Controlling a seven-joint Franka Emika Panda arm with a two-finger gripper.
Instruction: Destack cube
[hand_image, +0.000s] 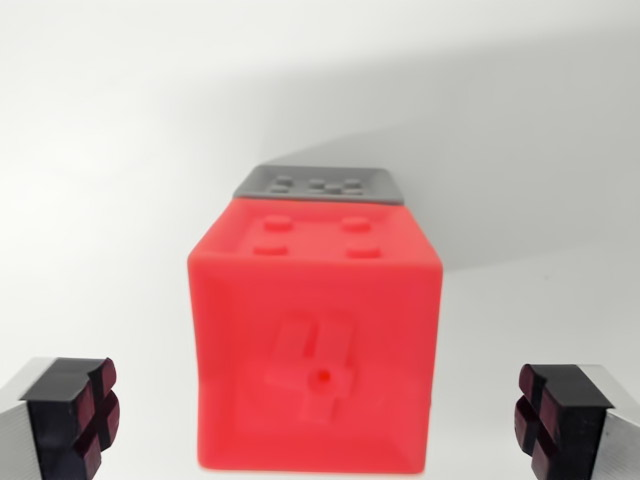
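Between the wide-open jaws (320, 415), untouched, a red cube (315, 345), grey cube (320, 185) just behind.

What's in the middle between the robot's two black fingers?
The red cube sits between the fingers, touching neither, with bare gaps on both sides. A grey cube peeks out behind it. The wrist view shows this.

Cube (315, 350) between the tool's (320, 415) fingers, another block (320, 184) just behind it.
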